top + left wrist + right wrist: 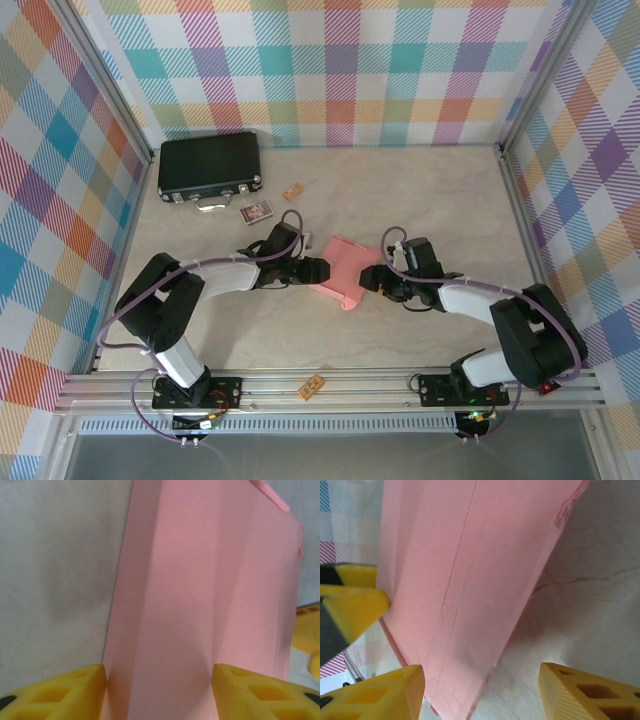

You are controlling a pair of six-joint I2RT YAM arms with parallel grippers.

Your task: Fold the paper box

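Observation:
The pink paper box [345,268] lies partly folded at the table's middle, between my two grippers. My left gripper [316,269] reaches it from the left, and in the left wrist view it [160,692] stands open. The box's card [200,590] fills the whole gap there, with a shaded upturned wall along its left edge beside the left fingertip. My right gripper [376,279] comes in from the right. In the right wrist view it [482,690] is open, with a box corner [465,590] reaching into the gap and bare table under the right finger.
A black hard case [210,165] sits at the back left, with a small printed card [257,212] and a wooden block [293,192] in front of it. Another wooden block [312,386] rests on the front rail. Plaid walls close in the back and both sides.

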